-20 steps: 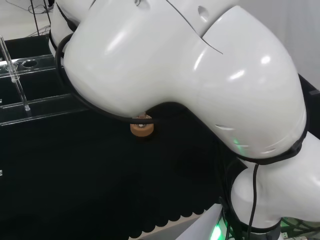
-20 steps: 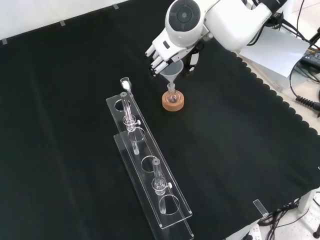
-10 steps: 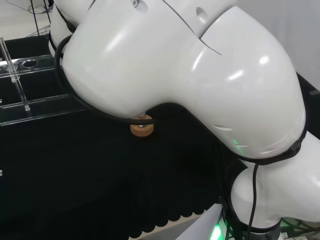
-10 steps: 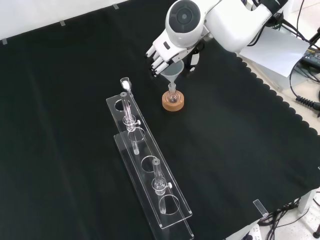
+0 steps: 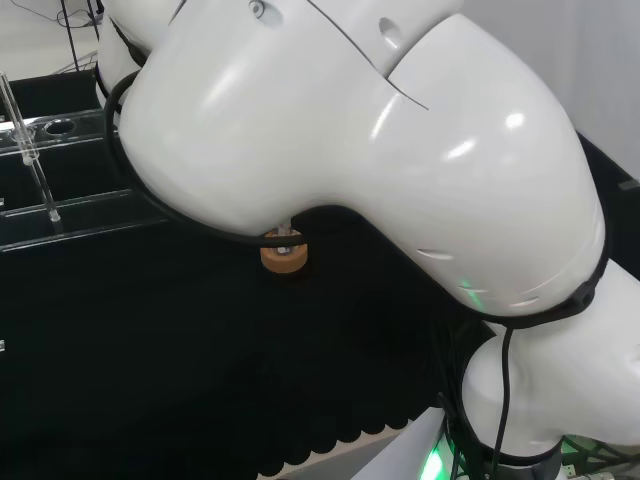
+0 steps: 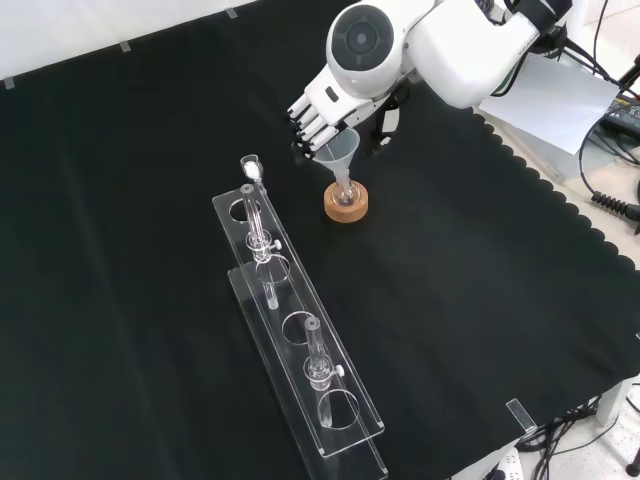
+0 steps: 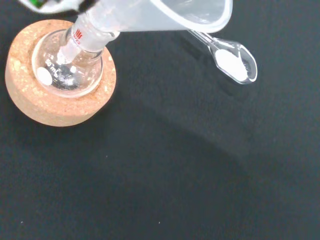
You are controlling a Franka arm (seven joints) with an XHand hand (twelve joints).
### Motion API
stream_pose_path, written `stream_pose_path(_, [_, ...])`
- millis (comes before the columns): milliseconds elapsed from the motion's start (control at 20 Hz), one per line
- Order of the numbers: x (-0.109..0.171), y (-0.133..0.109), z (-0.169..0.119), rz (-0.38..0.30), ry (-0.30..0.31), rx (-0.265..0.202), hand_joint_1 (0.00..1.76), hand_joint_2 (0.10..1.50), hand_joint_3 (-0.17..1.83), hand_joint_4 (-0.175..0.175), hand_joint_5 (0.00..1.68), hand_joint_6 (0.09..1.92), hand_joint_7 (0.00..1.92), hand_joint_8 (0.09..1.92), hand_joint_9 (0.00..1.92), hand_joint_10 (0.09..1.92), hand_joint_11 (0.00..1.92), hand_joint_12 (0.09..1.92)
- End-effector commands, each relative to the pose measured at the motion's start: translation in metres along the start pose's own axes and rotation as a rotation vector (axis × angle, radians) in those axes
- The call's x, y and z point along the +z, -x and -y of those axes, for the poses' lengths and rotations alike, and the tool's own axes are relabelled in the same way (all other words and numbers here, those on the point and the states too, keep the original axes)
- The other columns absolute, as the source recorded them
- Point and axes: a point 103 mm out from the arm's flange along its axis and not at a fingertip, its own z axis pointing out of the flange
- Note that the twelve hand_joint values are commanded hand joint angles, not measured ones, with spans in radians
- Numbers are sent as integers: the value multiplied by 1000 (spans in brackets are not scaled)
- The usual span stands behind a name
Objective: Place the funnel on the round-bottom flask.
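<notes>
In the front view the black and white hand (image 6: pixel 318 105) has its fingers and thumb spread open at the rim of a clear funnel (image 6: pixel 342 153). The funnel leans, its stem reaching down to the neck of the round-bottom flask (image 6: pixel 346 194), which sits on a cork ring (image 6: pixel 347 208). The wrist view shows the funnel (image 7: pixel 165 12) close up with its stem at the flask's neck (image 7: pixel 82 37). There the flask's bulb (image 7: pixel 67 72) rests in the cork ring (image 7: pixel 30 102). In the head view the cork ring (image 5: pixel 284 258) peeks out under the arm's white link.
A clear rack (image 6: pixel 300 345) holding several glass tubes runs toward the front view's bottom, left of the flask. A clear spoon with white powder (image 7: pixel 234 62) lies on the black cloth near the cork ring, with its bowl by the rack's far end (image 6: pixel 250 164). The rack (image 5: pixel 60 205) stands at the head view's left.
In the front view the hand has shifted a little to the left. The funnel's top has tipped that way with it, while its stem stays at the flask's neck.
</notes>
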Motion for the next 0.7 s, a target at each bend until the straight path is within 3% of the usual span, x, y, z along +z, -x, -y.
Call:
stream_pose_path(50, [-3,-1,2,-1,-22,-16,722,572,620,-78,171,87,7,597,265,789,45,1431])
stream_pose_path(300, [-9,5,10,-7,79,1,642,579,536,-77,150,87,0,490,196,796,0,1412])
stream_pose_path(500, [-18,19,18,-21,144,22,619,598,484,-80,173,87,0,581,211,797,0,1431])
stream_pose_path(700, [-22,39,21,-109,172,41,609,620,458,-81,211,87,15,676,257,790,11,1455])
